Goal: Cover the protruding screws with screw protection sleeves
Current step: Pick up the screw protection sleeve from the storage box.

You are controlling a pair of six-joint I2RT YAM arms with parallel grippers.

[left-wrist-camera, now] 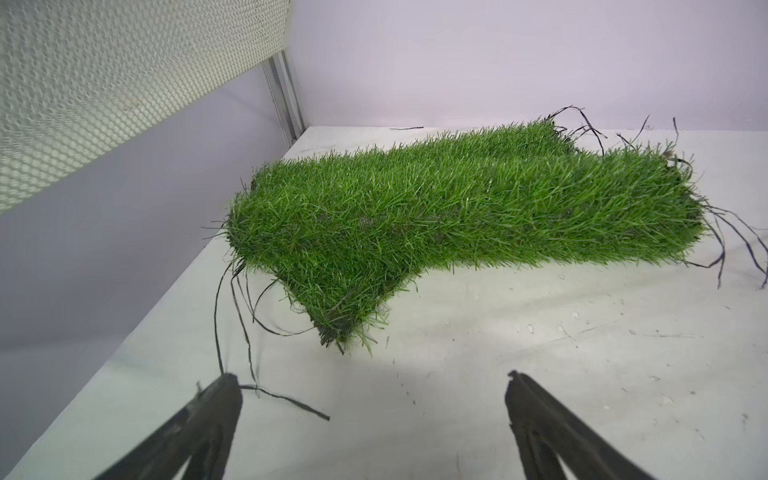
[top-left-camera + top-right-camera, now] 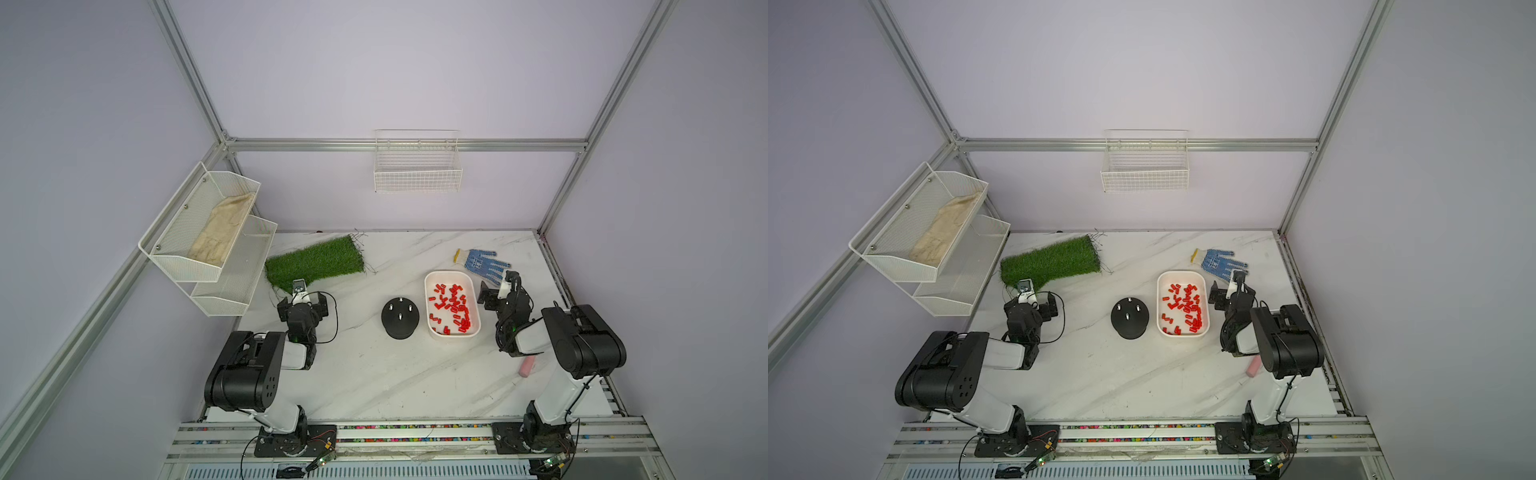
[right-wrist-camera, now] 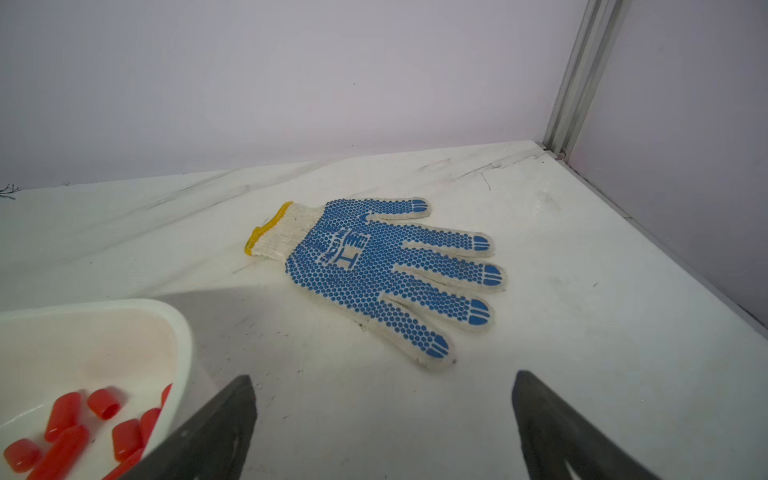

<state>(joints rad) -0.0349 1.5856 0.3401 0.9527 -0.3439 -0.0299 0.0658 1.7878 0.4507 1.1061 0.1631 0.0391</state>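
Observation:
A black dome base (image 2: 400, 328) (image 2: 1130, 328) stands mid-table in both top views. The protruding screws (image 2: 400, 316) (image 2: 1128, 316) rise bare and silvery from its top. Right beside it, a white tray (image 2: 452, 274) (image 3: 124, 305) holds many red screw protection sleeves (image 2: 453, 307) (image 2: 1185, 307) (image 3: 66, 415). My left gripper (image 2: 302, 301) (image 1: 371, 376) is open and empty, left of the base, facing the grass mat. My right gripper (image 2: 498, 286) (image 3: 384, 376) is open and empty, just right of the tray's far end, facing a glove.
A green grass mat (image 2: 316, 262) (image 1: 415, 216) lies at the back left, with loose black strands around it. A blue-dotted glove (image 2: 484, 262) (image 3: 386, 266) lies back right. A pink cylinder (image 2: 527, 365) lies under the right arm. Mesh shelves (image 2: 203, 241) hang at the left; a wire basket (image 2: 417, 166) hangs behind.

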